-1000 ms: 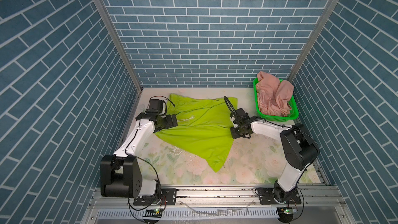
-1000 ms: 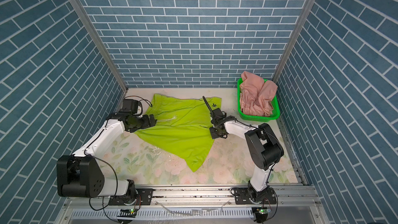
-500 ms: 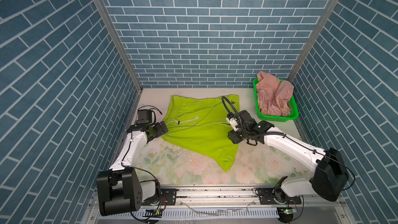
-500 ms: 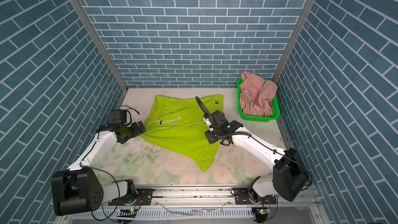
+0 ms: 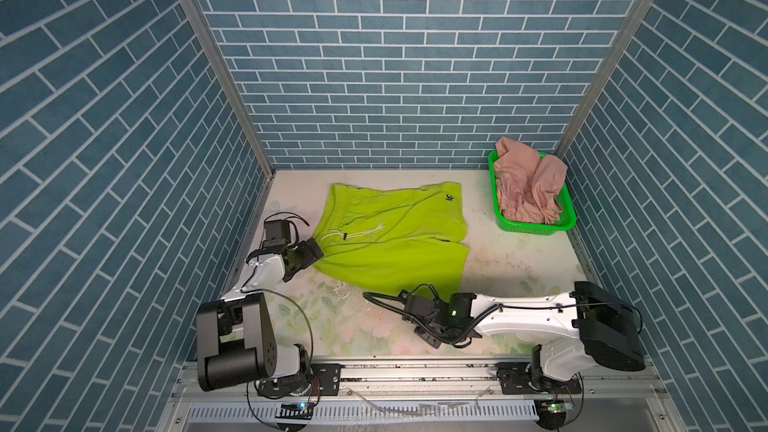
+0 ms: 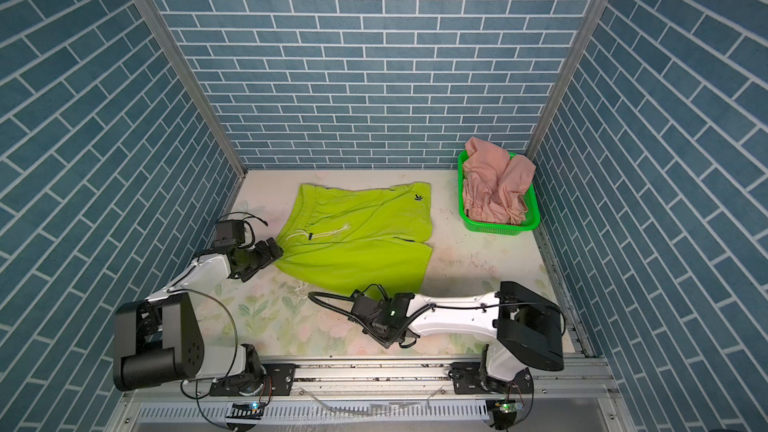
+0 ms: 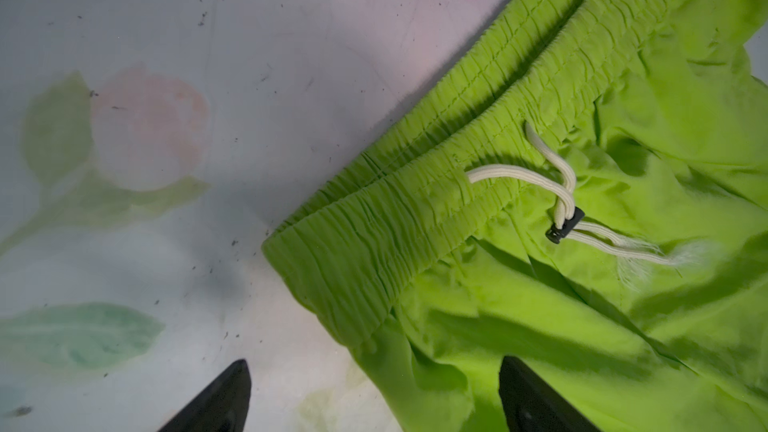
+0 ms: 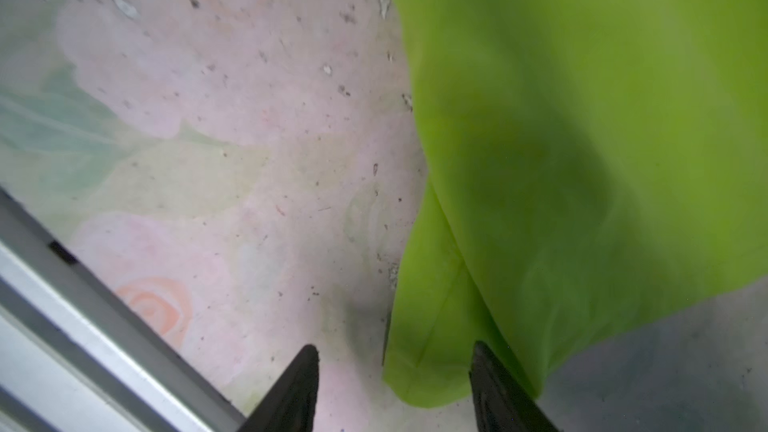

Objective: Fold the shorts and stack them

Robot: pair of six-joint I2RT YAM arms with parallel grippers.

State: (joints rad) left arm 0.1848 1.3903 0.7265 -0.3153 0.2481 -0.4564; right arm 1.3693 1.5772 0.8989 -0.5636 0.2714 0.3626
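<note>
- Looking at the table, I see the green shorts lying spread out flat near the middle. The waistband is on the left arm's side.
- The pink shorts sit in a crumpled heap inside the green basket in the far right corner.
- The left gripper is at the near corner of the waistband. Its jaws stand wide apart, one over the table and one over the cloth, and they hold nothing.
- The right gripper is low, by the hem corner of the near leg. Its jaws are apart too. The cloth corner lies between them but is not pinched.
- Both pairs look light, thin and floppy. I think they will sag and bunch up if lifted by one spot.
- The best places to grab the green pair seem to be the thick waistband corner and the hem corner, one for each arm.
- The white drawstring lies loose and could snag.
- The cloth looks smooth, so a small pinch may slip off.
- The pink pair looks tangled and will need spreading out.
</note>
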